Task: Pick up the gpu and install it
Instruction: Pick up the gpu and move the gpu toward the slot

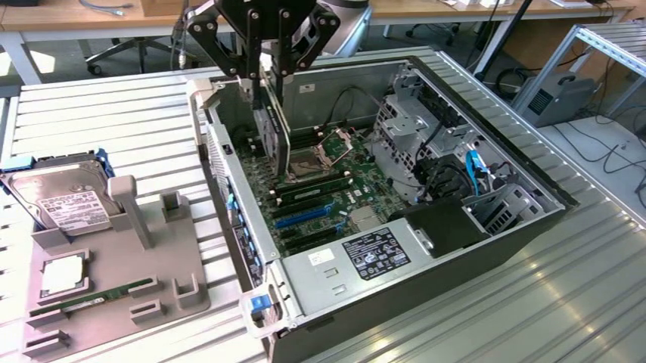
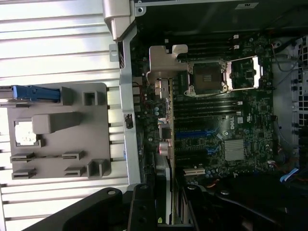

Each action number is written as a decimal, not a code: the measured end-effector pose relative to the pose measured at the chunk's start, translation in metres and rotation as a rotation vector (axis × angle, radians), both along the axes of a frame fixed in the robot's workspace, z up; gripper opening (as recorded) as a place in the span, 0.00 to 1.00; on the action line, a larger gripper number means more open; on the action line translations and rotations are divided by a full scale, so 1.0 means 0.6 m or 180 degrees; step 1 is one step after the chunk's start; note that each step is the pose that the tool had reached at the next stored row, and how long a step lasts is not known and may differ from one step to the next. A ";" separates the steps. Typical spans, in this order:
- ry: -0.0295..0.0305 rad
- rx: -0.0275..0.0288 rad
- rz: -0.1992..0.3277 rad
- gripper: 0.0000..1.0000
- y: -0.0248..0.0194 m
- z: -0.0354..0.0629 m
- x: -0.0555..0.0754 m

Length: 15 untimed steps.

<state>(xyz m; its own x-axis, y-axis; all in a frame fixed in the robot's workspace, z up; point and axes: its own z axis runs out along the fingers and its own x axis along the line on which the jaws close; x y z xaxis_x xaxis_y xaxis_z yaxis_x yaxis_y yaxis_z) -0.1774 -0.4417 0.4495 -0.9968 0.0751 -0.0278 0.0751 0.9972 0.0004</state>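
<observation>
While the arm reaches down from the top of the exterior view, its gripper (image 1: pixel 268 74) is clamped on the upper edge of the gpu (image 1: pixel 275 125), the jaws drawn narrow on the thin card. The card hangs upright with its dark face showing, its lower part down inside the open computer case (image 1: pixel 333 325), near the wall on the exterior view's left. It sits above the motherboard (image 1: pixel 333 200), close by the open CPU socket (image 1: pixel 308 160); I cannot tell whether its bottom edge touches the board. From the wrist view the card is seen edge-on, with its silver end bracket (image 2: pixel 162 67) just beside the case's slotted wall and the blue expansion slots (image 2: pixel 195 134) a little way to one side. The case lies on its side on a slatted metal table (image 1: pixel 121 128), with a labelled power supply (image 1: pixel 376 253) in its near end. Close beside the case, on the exterior view's left, stands a grey holder (image 1: pixel 116 291) carrying a narrow green RAM stick (image 1: pixel 96 295) and a square silver chip (image 1: pixel 63 276). A hard drive (image 1: pixel 66 200) with a white label stands on its edge at the holder's far end.
</observation>
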 end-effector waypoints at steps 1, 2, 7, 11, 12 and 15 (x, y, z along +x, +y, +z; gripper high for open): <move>0.0000 0.0000 0.0000 0.27 0.0000 0.000 0.001; 0.0000 0.0000 0.0000 0.27 0.0000 0.000 0.003; 0.0000 0.0000 0.0000 0.27 0.0000 0.000 0.011; 0.0000 0.0000 0.0000 0.27 0.0000 0.000 0.017; 0.0000 0.0000 0.0000 0.27 0.0000 0.000 0.018; 0.0000 0.0000 0.0000 0.27 0.0000 0.000 0.022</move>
